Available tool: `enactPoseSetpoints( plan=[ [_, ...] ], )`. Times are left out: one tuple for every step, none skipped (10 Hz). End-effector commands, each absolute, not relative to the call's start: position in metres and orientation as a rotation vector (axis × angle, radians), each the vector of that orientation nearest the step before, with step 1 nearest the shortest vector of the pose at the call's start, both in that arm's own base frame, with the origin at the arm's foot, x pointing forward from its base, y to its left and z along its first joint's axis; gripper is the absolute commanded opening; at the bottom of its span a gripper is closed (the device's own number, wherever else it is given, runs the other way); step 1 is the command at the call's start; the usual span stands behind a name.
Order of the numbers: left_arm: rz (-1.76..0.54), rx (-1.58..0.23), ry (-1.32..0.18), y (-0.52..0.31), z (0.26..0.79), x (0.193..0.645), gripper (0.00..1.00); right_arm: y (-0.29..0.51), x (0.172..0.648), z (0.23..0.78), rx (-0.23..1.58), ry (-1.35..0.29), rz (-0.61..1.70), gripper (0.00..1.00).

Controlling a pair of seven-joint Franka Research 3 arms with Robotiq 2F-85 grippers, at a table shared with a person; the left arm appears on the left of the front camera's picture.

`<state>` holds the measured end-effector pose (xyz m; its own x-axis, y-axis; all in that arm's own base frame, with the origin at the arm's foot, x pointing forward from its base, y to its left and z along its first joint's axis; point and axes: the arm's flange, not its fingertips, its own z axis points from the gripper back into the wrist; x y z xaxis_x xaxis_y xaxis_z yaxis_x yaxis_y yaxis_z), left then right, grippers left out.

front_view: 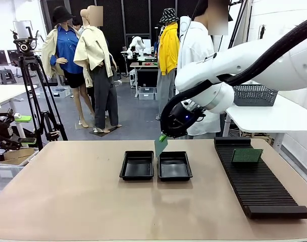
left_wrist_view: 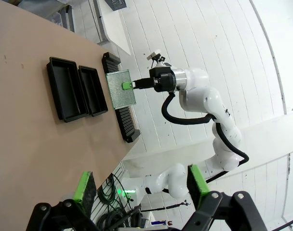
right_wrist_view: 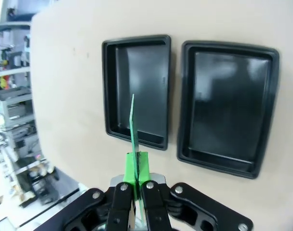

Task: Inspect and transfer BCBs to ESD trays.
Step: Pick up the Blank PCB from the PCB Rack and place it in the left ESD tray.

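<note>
Front view: we see right gripper (front_view: 163, 136) pinching a BCB (front_view: 160, 145) above the ESD trays (front_view: 174, 178); left gripper (left_wrist_view: 140, 185) spread wide, empty.

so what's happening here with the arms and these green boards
The right claw is shut on a green circuit board, holding it on edge in the air over the two black trays. Neither tray has a board in it yet. A second board stands in the ribbed rack on the robot's right. The left claw is open, holding nothing, up off the table.
</note>
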<state>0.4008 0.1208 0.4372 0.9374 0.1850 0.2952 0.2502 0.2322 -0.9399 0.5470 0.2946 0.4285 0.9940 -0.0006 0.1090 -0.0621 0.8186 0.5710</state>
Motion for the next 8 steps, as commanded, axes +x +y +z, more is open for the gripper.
enactPoseSetpoints(
  plan=[
    [-0.049,-1.341,-0.384,0.123,0.438,0.4,1.0,0.322,0.559,0.418,0.653,-0.086,-0.003,0.0],
    [-0.049,-1.341,-0.384,0.123,0.438,0.4,1.0,0.333,0.562,0.413,0.645,-0.083,-0.003,0.0],
    [-0.049,-1.341,-0.384,0.123,0.438,0.4,1.0,0.342,0.567,0.406,0.65,-0.071,-0.007,0.0],
    [-0.049,-1.341,-0.384,0.123,0.438,0.4,1.0,0.348,0.575,0.398,0.659,-0.055,-0.009,0.0],
    [-0.049,-1.341,-0.384,0.123,0.438,0.4,1.0,0.35,0.582,0.392,0.668,-0.053,-0.021,0.0],
    [-0.049,-1.341,-0.384,0.123,0.438,0.4,1.0,0.35,0.59,0.386,0.679,-0.03,-0.033,0.0],
    [-0.049,-1.341,-0.384,0.123,0.438,0.4,1.0,0.353,0.594,0.383,0.695,-0.035,-0.034,0.0],
    [-0.049,-1.341,-0.384,0.123,0.438,0.4,1.0,0.359,0.6,0.377,0.689,-0.022,-0.034,0.0]
  ],
)
